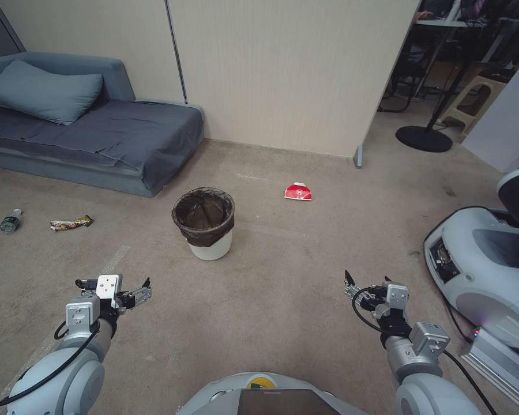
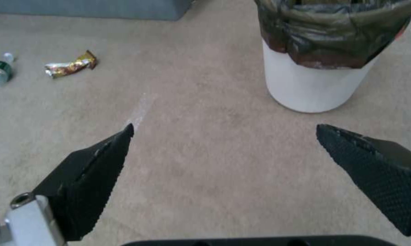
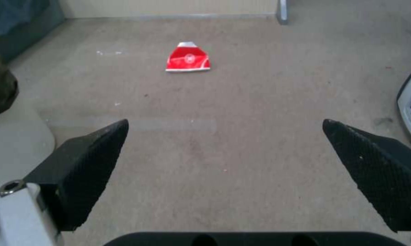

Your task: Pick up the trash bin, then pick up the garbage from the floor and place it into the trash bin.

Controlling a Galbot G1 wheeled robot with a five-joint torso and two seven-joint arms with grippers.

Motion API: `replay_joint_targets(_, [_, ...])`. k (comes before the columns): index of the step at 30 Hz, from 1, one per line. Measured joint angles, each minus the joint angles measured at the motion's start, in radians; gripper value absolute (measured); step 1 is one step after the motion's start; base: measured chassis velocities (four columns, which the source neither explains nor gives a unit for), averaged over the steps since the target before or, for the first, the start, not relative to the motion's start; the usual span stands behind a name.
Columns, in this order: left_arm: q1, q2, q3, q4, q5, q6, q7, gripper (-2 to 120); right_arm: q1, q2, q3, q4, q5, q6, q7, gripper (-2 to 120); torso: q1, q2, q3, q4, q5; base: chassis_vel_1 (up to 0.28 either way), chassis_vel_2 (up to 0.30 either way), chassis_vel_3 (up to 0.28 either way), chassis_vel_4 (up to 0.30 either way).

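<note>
The trash bin (image 1: 203, 225), white with a dark liner bag over its rim, stands upright on the floor (image 1: 282, 276) ahead of me, slightly left of centre. In the left wrist view the trash bin (image 2: 312, 85) is just beyond my open left gripper (image 2: 224, 127). The garbage lies scattered: a red packet (image 1: 298, 192) to the bin's far right, a snack wrapper (image 1: 70, 222) and a small bottle (image 1: 10, 221) far left. My left gripper (image 1: 113, 282) and right gripper (image 1: 367, 278) hover well above the floor, both open and empty. The red packet (image 3: 188, 58) lies well ahead of my right gripper (image 3: 224, 121).
A grey sofa (image 1: 98, 132) with a pillow stands at the back left against a beige wall panel (image 1: 294, 75). Another machine's white base (image 1: 484, 265) sits close on the right. A round black stand base (image 1: 424, 138) and a stool are at the back right.
</note>
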Motion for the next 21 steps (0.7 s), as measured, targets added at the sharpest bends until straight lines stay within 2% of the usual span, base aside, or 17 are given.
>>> replay_joint_targets(21, [-0.002, 0.0, 0.0, 0.003, 0.0, -0.004, 0.004, 100, 0.0, 0.001, -0.001, -0.004, -0.002, 0.005, -0.001, 100, 0.0, 0.0, 0.0, 0.0, 0.0, -0.078, 0.082, 0.077, -0.079])
